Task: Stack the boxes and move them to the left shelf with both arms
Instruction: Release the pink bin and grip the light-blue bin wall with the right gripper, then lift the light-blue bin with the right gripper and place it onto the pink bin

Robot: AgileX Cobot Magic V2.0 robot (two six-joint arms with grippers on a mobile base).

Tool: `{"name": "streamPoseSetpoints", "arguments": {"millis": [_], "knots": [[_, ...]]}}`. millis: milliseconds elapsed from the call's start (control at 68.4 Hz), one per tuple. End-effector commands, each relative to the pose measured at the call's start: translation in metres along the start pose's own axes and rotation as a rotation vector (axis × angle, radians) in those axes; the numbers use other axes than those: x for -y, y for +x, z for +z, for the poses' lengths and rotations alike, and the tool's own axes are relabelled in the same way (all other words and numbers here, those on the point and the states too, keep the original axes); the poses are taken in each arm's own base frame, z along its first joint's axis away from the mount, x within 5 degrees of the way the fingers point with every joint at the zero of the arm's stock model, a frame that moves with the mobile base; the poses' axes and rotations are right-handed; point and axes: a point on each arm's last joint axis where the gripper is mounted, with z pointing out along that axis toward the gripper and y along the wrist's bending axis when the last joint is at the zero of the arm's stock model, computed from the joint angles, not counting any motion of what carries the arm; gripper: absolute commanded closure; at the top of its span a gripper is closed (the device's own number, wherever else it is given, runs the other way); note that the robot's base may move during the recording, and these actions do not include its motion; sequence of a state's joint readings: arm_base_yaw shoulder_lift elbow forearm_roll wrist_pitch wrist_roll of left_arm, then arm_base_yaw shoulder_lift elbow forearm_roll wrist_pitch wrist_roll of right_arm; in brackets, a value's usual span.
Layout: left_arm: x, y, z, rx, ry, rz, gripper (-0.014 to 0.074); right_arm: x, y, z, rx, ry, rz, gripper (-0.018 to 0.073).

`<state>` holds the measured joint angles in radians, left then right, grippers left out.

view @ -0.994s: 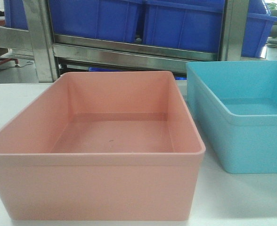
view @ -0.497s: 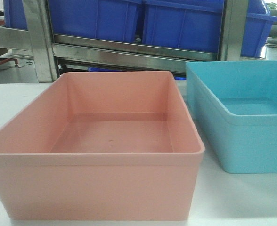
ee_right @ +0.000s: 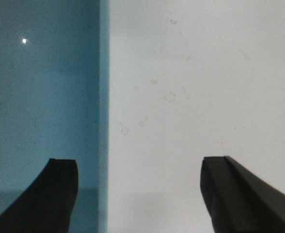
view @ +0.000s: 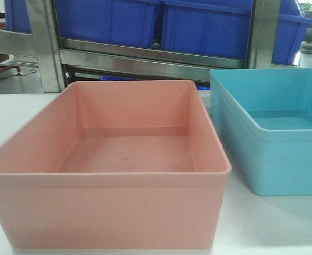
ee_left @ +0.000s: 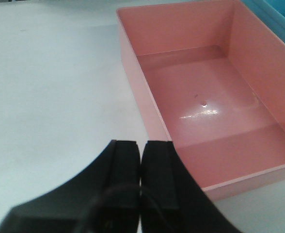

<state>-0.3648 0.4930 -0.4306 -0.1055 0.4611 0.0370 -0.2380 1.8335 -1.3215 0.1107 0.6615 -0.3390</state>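
Pink bin [view: 108,210]: upright and open-topped on the white surface [view: 273,223], filling the 7 o'clock part of the front view, with nothing visible inside.
Blue bin [view: 283,164]: upright on the same surface at 3 o'clock of the pink bin, just beside it with a narrow gap between their walls. Its right end is cut off by the frame edge.
Stacking: the two bins stand side by side, neither inside the other.
Rack [view: 150,64]: steel uprights and a brushed front bar at 12 o'clock, behind the surface's far edge.
Crates [view: 198,26]: dark blue, sitting on the rack above the bar.
Left tool [ee_left: 141,145]: fingers clenched together with nothing between them. It hangs over bare surface [ee_left: 50,82] near the pink bin's near left corner.
Pink bin from the left wrist [ee_left: 205,111]: at 1 o'clock of the tool, with a glare spot on its floor. A sliver of the blue bin [ee_left: 283,7] shows at the top right corner.
Right tool [ee_right: 140,165]: released, fingers spread wide and holding nothing.
Right tool placement: it straddles the blue bin's [ee_right: 40,87] side wall, the 9 o'clock finger over the bin's inside and the 3 o'clock finger over the surface [ee_right: 205,87]. Whether either finger touches the wall cannot be told.
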Motion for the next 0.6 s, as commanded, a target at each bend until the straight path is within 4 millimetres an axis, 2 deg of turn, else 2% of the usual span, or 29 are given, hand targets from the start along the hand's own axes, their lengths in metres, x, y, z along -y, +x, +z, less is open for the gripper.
{"name": "streamPoseSetpoints", "arguments": {"millis": [0,88,307,365,453,585], "knots": [[0.001,-0.016,-0.004,0.106,0.01,-0.004,0.0605,-0.002,-0.018,-0.014,0.11,0.026,-0.066,0.002],[0.001,-0.015,-0.004,0.102,0.01,-0.004,0.0605,-0.006,-0.018,-0.007,0.098,0.017,-0.084,0.0097],[0.002,-0.015,-0.004,0.098,0.02,-0.025,0.0605,-0.006,-0.018,-0.006,0.097,0.017,-0.086,0.0524],[0.003,-0.015,-0.004,0.096,0.024,-0.034,0.0605,-0.006,-0.018,-0.007,0.098,0.018,-0.086,0.0496],[0.003,-0.015,-0.004,0.096,0.025,-0.036,0.0605,-0.006,-0.018,-0.01,0.101,0.019,-0.082,0.0503],[0.003,-0.015,-0.004,0.096,0.025,-0.036,0.0605,-0.006,-0.021,-0.028,0.14,0.027,-0.06,0.0503]]}}
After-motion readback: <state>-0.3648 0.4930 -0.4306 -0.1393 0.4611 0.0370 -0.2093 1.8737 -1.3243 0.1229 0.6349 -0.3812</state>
